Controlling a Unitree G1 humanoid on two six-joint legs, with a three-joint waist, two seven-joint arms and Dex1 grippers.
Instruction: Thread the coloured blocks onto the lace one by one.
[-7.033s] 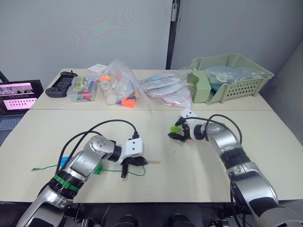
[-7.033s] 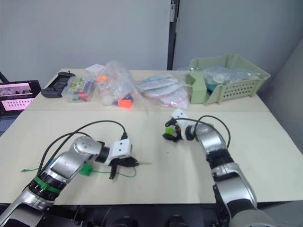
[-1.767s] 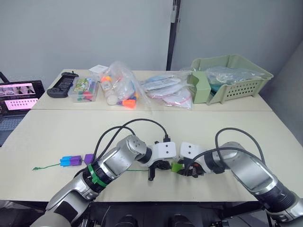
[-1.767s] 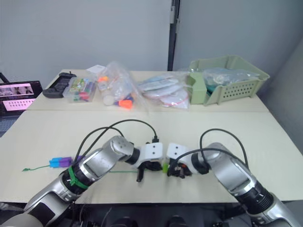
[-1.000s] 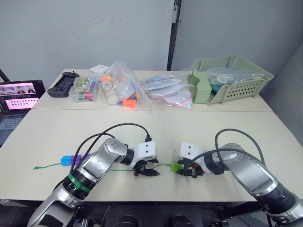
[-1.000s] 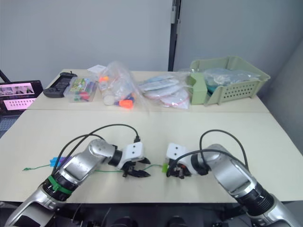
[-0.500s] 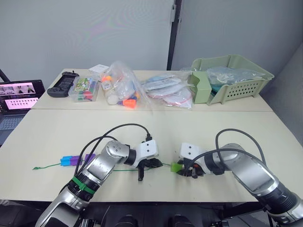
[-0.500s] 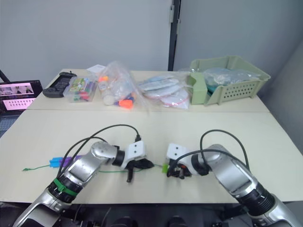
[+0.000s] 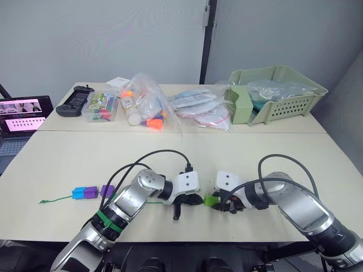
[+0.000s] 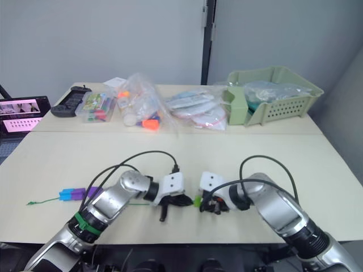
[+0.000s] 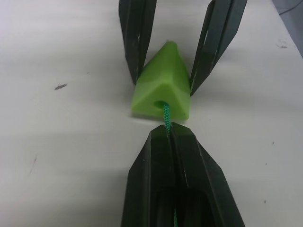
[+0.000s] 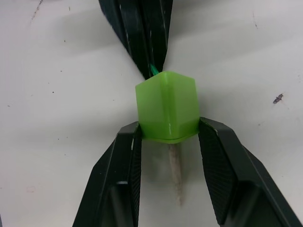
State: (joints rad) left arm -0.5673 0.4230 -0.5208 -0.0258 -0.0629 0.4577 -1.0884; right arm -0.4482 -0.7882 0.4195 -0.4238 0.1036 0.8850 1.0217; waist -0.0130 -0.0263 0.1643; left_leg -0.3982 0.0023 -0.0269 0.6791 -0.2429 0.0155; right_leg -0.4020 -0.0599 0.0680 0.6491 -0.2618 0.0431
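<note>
Right now, from the head cameras, the light green block [image 9: 209,199] sits low over the worktop [image 9: 238,153] between the two end effectors, with a blue and two purple blocks [image 9: 91,192] already strung well to the green block's left. From the left wrist, the left end effector [image 11: 169,132] is clenched on the lace [image 11: 166,113] just where it enters the block's hole. From the right wrist, the right end effector [image 12: 169,132] grips the light green block on two faces, and the pale tip [image 12: 175,176] pokes out the far side (not yet pulled through). The likely risk: if the left pinch slackens or tugs sideways, the tip could slip back out.
</note>
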